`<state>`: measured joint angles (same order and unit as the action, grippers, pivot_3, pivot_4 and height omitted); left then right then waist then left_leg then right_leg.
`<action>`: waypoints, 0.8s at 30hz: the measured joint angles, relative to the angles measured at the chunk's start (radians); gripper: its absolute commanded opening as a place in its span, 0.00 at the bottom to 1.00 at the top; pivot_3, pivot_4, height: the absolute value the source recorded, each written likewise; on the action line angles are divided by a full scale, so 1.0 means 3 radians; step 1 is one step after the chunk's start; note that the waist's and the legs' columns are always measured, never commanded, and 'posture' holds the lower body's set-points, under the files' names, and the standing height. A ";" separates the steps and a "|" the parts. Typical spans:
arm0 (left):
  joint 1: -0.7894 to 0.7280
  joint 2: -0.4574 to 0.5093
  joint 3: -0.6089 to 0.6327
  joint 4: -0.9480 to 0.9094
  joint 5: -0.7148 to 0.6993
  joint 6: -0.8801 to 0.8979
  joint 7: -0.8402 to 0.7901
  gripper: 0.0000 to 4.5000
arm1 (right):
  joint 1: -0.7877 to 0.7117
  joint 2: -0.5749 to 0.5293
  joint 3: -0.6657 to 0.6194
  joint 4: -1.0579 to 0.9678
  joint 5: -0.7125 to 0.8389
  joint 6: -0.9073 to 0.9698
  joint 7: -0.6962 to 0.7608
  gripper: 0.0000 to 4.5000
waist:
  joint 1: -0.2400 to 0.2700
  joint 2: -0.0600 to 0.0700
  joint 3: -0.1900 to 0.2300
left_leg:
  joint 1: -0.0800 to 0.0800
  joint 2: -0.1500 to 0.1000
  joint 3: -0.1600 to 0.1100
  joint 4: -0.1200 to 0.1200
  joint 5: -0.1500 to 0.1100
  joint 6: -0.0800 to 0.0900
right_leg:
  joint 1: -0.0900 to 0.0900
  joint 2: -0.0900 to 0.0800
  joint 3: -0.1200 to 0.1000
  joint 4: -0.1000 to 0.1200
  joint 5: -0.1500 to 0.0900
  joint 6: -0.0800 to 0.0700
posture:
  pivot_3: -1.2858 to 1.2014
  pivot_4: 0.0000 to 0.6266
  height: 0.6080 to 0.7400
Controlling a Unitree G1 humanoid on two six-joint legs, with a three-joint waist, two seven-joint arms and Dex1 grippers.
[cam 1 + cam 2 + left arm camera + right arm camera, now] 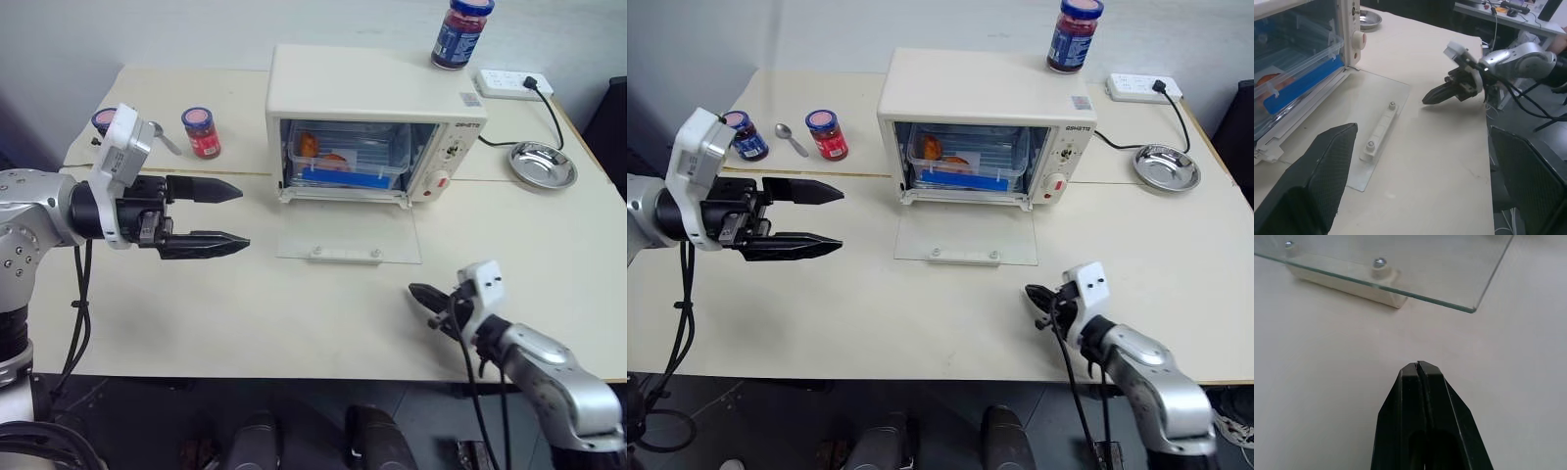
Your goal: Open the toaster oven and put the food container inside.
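Sitting inside the toaster oven (372, 98) near the table's (294, 304) far edge, the food container (348, 157) lies long axis parallel to that edge. Glass door (348, 235) lies flat, pointing toward the near edge. Left gripper (230, 215) fingers apart, empty; right gripper (419, 294) fingers together.

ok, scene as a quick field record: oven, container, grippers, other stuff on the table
toaster oven: on the table, glass door folded down flat
food container: inside the oven, blue strip facing out
left gripper: jaws open, empty, above the table left of the door
right gripper: jaws shut, empty, near the table's front edge
jar on oven top: blue label
red jar: left of oven
spoon: beside it
metal bowl: right of oven
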<state>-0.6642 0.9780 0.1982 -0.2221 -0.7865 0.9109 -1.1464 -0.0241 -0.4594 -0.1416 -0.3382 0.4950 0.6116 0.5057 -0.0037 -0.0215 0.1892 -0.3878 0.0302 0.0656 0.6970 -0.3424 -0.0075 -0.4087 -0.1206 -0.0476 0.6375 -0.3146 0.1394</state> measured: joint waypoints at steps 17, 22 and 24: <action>0.0062 -0.0047 0.0007 0.0112 0.0163 -0.0330 0.0274 1.00 | -0.1330 -0.0499 -0.0403 0.0155 0.0585 0.0448 0.0271 0.14 | 0.0005 0.0003 0.0002 | -0.0004 0.0002 0.0000 0.0000 0.0000 0.0000 | -0.0004 0.0000 -0.0001 0.0000 0.0000 -0.0001 | 0.52 0.24 1.00; 0.0083 -0.0047 0.0025 0.0154 0.0196 -0.0387 0.0282 1.00 | -0.1619 -0.0763 -0.0714 0.0166 0.0997 0.0765 0.0333 0.46 | 0.0005 0.0003 0.0002 | -0.0005 0.0002 0.0000 0.0000 0.0000 0.0000 | -0.0003 0.0000 -0.0001 -0.0001 0.0001 -0.0001 | 0.52 0.24 1.00; 0.0084 -0.0046 0.0045 0.0200 0.0213 -0.0410 0.0278 1.00 | -0.1629 -0.0918 -0.0752 0.0184 0.1086 0.0847 0.0449 0.61 | 0.0012 0.0002 0.0002 | -0.0005 0.0001 0.0000 0.0000 -0.0001 0.0002 | -0.0003 0.0000 -0.0002 -0.0002 0.0001 -0.0001 | 0.52 0.24 1.00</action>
<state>-0.6391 0.9643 0.2116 -0.1620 -0.7226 0.7880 -1.0630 -0.5129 -0.7346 -0.3670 -0.2830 0.8210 0.8658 0.6404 -0.0002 -0.0208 0.1897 -0.3893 0.0305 0.0656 0.6969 -0.3427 -0.0070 -0.4096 -0.1206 -0.0481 0.6370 -0.3144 0.1392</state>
